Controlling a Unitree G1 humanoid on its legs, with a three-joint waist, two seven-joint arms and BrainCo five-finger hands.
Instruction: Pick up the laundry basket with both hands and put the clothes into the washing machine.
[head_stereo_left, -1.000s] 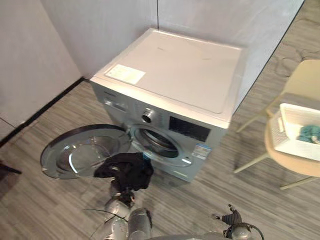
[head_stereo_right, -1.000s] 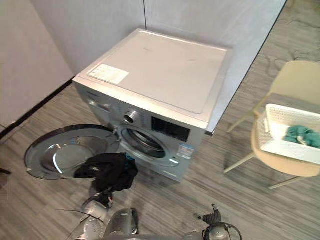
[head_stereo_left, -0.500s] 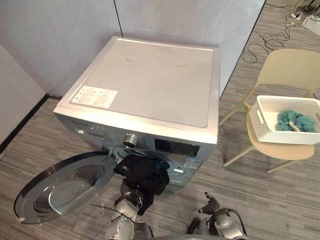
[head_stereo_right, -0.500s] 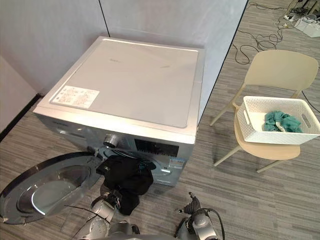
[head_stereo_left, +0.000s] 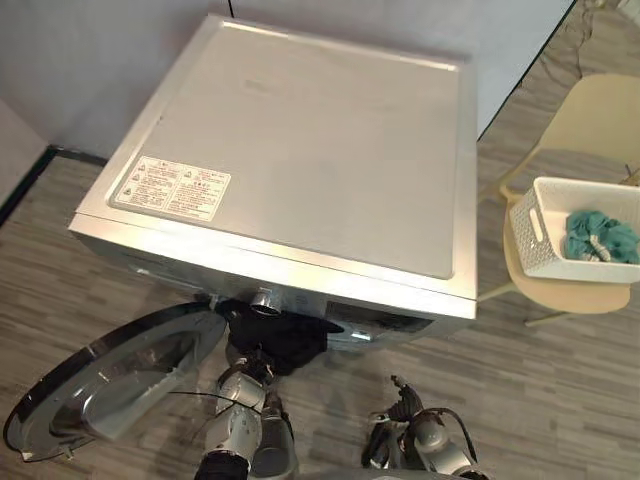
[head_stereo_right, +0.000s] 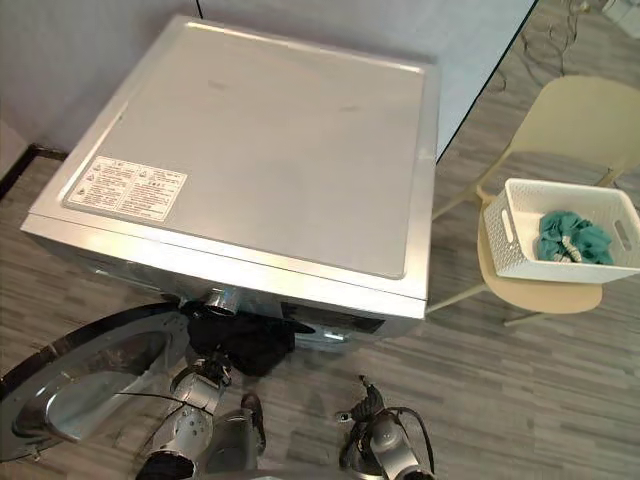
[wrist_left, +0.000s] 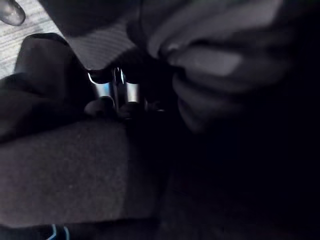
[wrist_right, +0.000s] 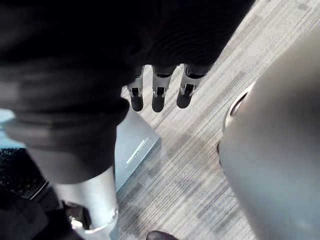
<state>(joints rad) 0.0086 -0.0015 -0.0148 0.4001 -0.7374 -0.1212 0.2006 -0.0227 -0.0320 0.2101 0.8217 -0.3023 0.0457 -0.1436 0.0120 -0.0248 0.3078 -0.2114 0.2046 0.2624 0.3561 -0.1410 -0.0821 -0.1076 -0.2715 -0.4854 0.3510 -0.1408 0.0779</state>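
Loading step, I'd say: the crumpled black garment (head_stereo_left: 285, 338) hangs at the mouth of the silver washing machine (head_stereo_left: 300, 150) on the left hand (head_stereo_left: 243, 380), grip closed, right hand (wrist_right: 158, 89) slack-fingered; next, push deeper.

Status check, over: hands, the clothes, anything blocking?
Left hand at black garment, by washing machine opening; grasp closed. Right hand open, idle, low. Teal cloth in basket on chair. Door open, nothing blocking.
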